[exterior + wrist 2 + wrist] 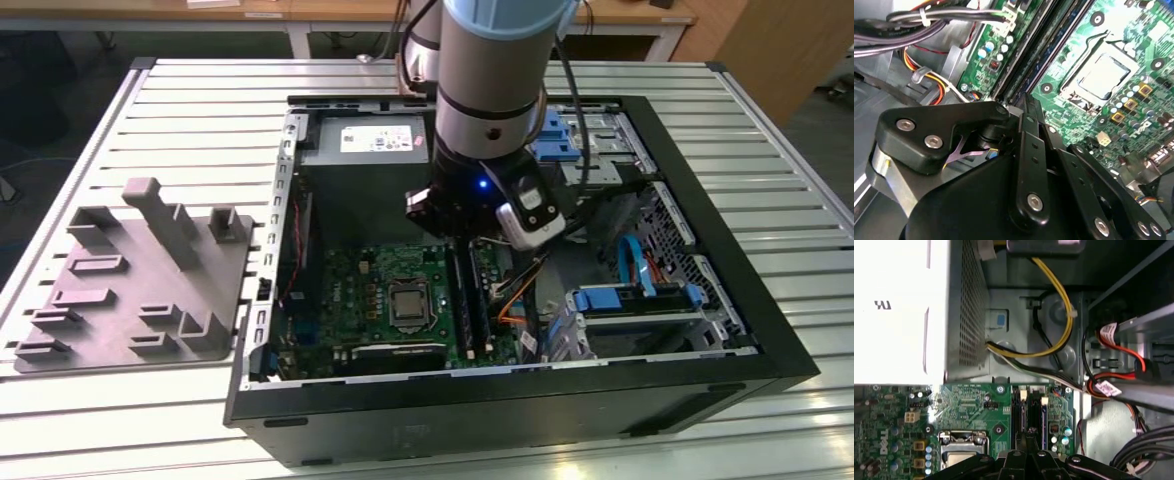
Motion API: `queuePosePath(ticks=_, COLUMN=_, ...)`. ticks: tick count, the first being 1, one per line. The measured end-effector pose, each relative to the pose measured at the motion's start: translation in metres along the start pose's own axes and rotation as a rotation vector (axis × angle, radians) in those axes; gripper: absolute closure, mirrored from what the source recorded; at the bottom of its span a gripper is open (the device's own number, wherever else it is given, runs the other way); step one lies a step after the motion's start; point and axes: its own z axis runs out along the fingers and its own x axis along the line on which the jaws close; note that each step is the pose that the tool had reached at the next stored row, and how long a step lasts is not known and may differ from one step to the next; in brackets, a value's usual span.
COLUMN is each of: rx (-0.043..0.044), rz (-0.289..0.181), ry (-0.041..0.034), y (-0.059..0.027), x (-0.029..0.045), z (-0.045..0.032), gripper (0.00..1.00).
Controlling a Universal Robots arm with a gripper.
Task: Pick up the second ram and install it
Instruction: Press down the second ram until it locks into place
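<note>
While low over the motherboard [387, 290], jaws at the RAM slots [1029, 412], grip unclear

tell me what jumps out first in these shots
The open black computer case on the slatted metal table, with the silver-and-blue robot arm reaching into it. Its black gripper sits over the long black memory slots of the green motherboard, beside the square metal processor socket.

Motherboard [387, 300] inside the open computer case [534, 400], fixture block [134, 280] beside it at the exterior view's left.
</note>
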Motion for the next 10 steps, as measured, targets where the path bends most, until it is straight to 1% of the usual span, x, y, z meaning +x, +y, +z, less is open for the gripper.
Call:
queuePosePath(ticks=4, rx=0.0002, rz=0.001, ry=-0.0001, y=0.0043, x=0.0001, z=0.0026, gripper=0.9)
queuePosePath(ticks=10, rx=0.0005, rz=0.001, ry=0.0, y=0.0047, x=0.0001, z=0.0033, gripper=0.9)
